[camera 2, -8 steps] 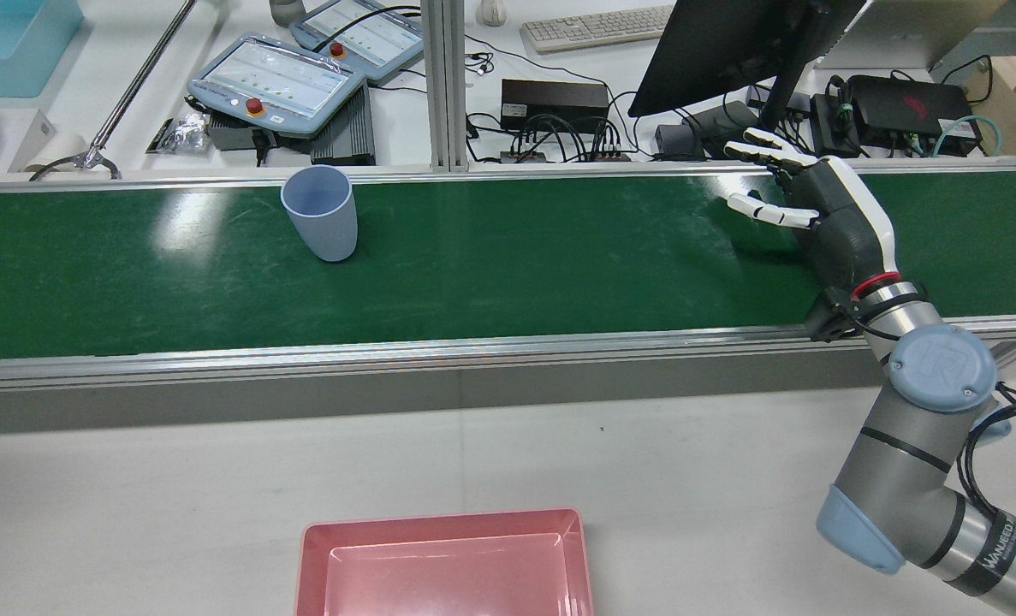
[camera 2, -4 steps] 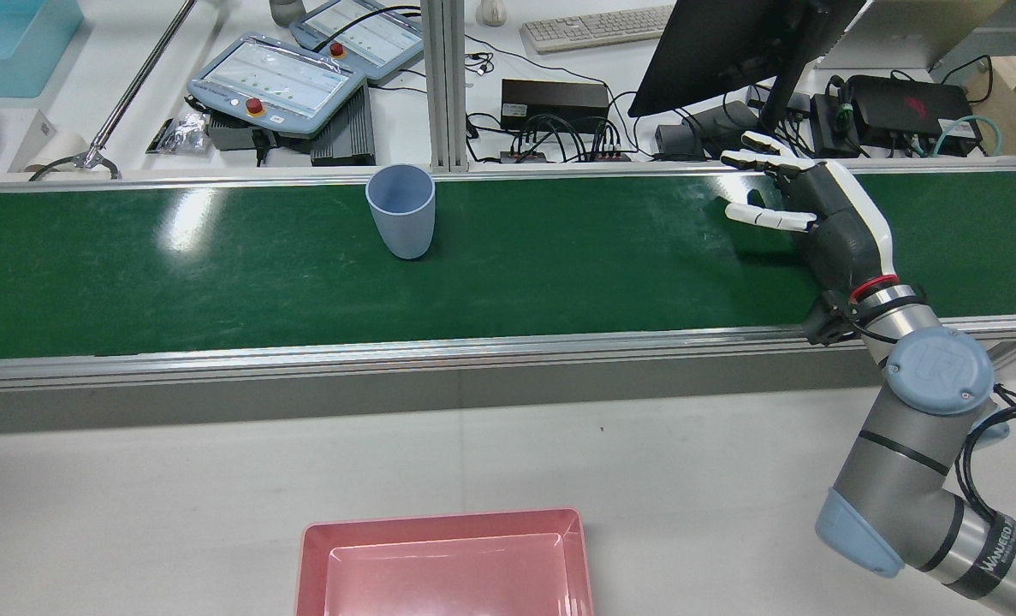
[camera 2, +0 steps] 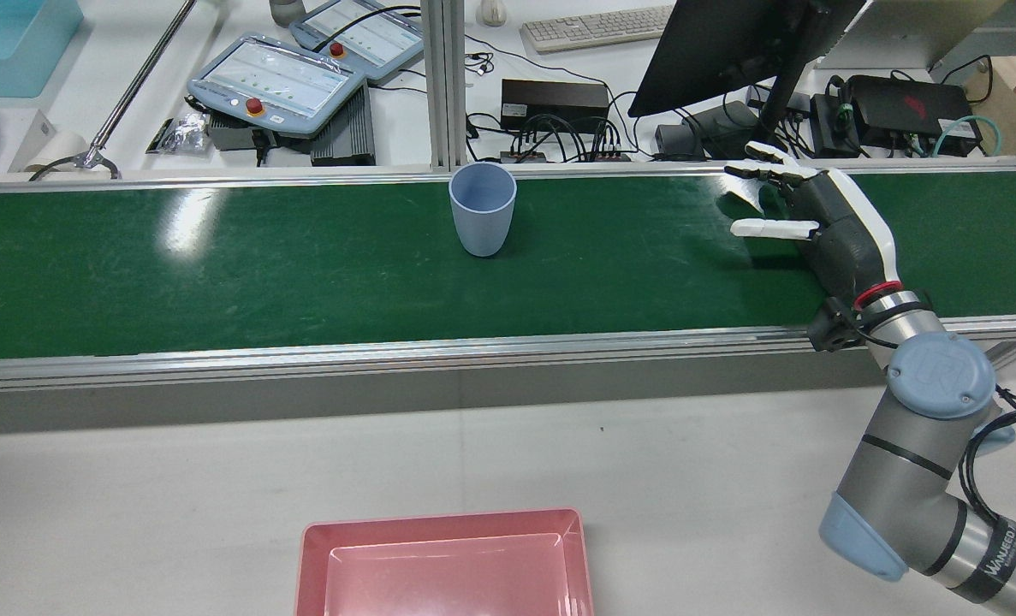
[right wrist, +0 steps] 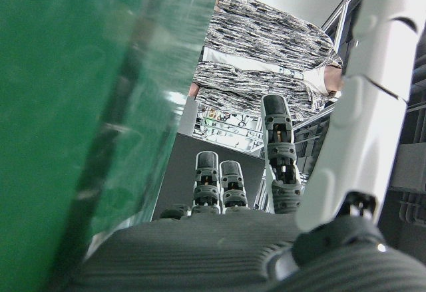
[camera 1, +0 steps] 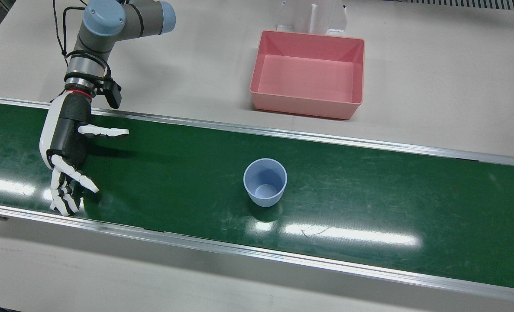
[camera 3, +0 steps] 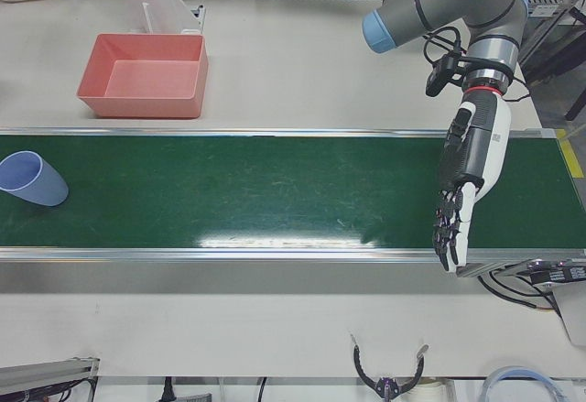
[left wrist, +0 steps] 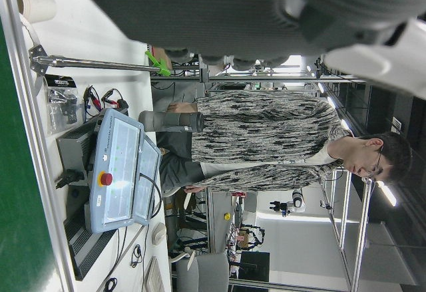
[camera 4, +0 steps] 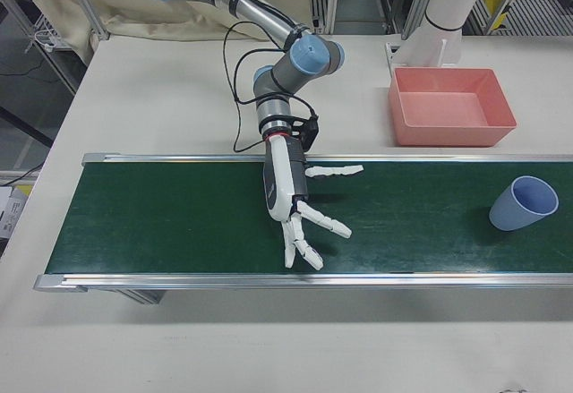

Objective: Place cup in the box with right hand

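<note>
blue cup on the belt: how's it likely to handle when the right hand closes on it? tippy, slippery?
The cup looks like thin, empty plastic, so probably light and fairly rigid. It tapers to a narrow base, so a sideways nudge from the open right hand could tip it and let it roll. Its smooth, tapered wall may slip downward in a loose grip.

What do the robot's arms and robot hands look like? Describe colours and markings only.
The right robot hand has a dark grey palm, white back shell and white segmented fingers. A red ring marks its wrist. Its arm is silver-grey with pale blue joint caps and black cables. The left robot hand looks alike.
</note>
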`<state>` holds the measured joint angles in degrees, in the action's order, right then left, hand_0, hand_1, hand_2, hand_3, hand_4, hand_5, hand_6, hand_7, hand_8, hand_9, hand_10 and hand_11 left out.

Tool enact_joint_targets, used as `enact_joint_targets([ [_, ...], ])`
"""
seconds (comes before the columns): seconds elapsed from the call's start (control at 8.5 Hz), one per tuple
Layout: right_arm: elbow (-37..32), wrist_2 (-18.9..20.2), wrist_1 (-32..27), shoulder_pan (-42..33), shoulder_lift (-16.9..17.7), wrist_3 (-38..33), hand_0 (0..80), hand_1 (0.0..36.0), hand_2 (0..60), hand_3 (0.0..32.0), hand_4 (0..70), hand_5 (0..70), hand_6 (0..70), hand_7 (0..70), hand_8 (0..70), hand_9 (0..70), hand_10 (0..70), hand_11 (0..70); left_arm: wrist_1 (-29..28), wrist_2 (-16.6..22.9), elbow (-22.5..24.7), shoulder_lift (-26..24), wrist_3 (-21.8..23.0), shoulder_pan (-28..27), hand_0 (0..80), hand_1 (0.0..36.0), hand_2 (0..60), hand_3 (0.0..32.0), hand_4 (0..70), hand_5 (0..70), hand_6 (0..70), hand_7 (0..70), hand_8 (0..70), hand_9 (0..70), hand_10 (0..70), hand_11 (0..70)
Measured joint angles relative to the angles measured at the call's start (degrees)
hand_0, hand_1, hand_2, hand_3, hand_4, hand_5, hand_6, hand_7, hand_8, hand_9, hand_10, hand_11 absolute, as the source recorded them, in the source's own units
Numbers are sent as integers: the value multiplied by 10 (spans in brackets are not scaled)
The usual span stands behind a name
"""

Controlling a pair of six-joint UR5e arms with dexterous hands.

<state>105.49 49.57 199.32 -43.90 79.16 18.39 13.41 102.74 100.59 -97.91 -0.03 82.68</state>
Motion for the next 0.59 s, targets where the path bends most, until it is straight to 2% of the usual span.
enact_joint_targets([
  [0.12, 1, 0, 1, -1, 2, 0, 519, 128, 16, 0, 256, 52, 56, 202, 111, 201, 0, 9, 0, 0, 0, 0, 0, 0, 0, 0, 0, 0, 0, 0, 0, 0, 0, 0, 0, 0],
  [0.24, 2, 1, 1, -3, 4, 0, 515, 127, 26, 0, 263, 51, 56, 205, 112, 203, 0, 6, 0, 0, 0, 0, 0, 0, 0, 0, 0, 0, 0, 0, 0, 0, 0, 0, 0, 0],
  [0.35, 2, 1, 1, -5, 4, 0, 505, 146, 104, 0, 245, 51, 56, 207, 112, 203, 0, 3, 0, 0, 0, 0, 0, 0, 0, 0, 0, 0, 0, 0, 0, 0, 0, 0, 0, 0],
  [0.47, 2, 1, 1, -6, 4, 0, 515, 128, 34, 0, 274, 51, 57, 209, 112, 204, 0, 6, 0, 0, 0, 0, -1, 0, 0, 0, 0, 0, 0, 0, 0, 0, 0, 0, 0, 0],
  [0.59, 2, 2, 1, -6, 4, 0, 514, 126, 34, 0, 279, 50, 57, 210, 112, 204, 0, 4, 0, 0, 0, 0, -1, 0, 0, 0, 0, 0, 0, 0, 0, 0, 0, 0, 0, 0],
])
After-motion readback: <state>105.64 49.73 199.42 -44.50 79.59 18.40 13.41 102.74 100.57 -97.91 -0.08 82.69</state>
